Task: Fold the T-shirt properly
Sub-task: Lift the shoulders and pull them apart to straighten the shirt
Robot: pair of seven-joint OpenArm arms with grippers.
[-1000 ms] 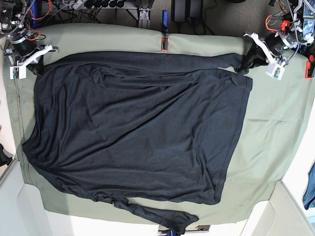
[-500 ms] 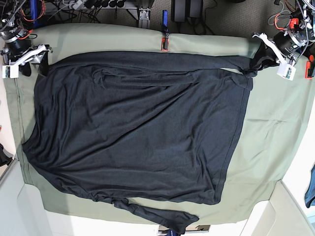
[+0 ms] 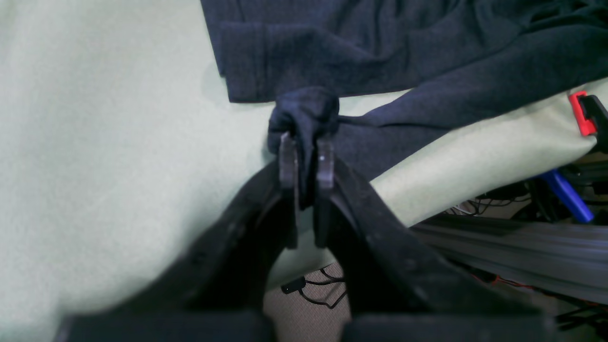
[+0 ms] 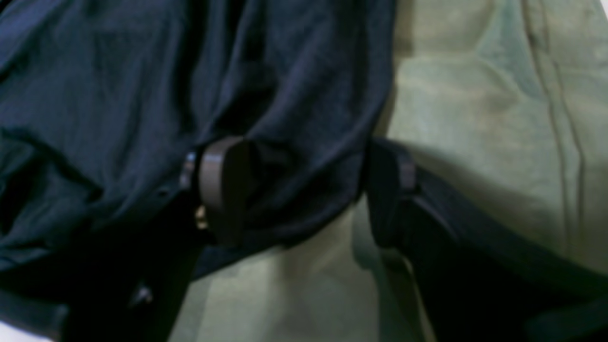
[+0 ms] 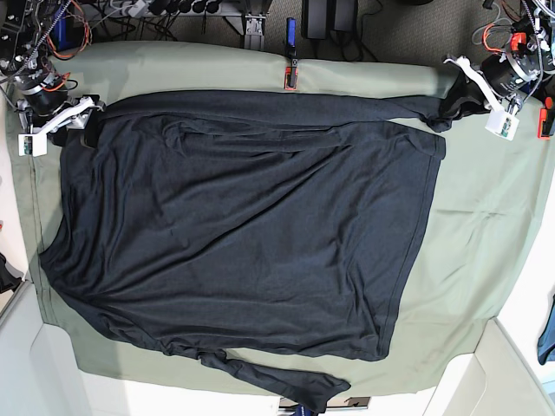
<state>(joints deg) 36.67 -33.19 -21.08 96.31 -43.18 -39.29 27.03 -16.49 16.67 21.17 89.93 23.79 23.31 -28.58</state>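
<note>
The dark T-shirt (image 5: 243, 225) lies spread flat on the olive cloth, hem toward the right. Its upper sleeve (image 5: 347, 108) runs straight along the far edge to the top right. There my left gripper (image 5: 457, 102) is shut on the bunched cuff (image 3: 304, 111), which sticks out between the fingertips of the left gripper (image 3: 306, 156). At the top left, my right gripper (image 5: 80, 121) stands open at the shirt's corner. In the right wrist view the right gripper (image 4: 304, 190) has its jaws wide apart, with loose shirt fabric (image 4: 294, 95) hanging between them.
The olive cloth (image 5: 473, 234) covers the table. A red clamp (image 5: 290, 78) pins its far edge and another (image 5: 545, 117) its right edge. The second sleeve (image 5: 286, 381) trails past the near edge. Cables and stands crowd the floor behind the table.
My right gripper has opened, let go of the shirt corner and shifted slightly inward. My left gripper has pulled the cuff up and to the right, straightening the upper sleeve.
</note>
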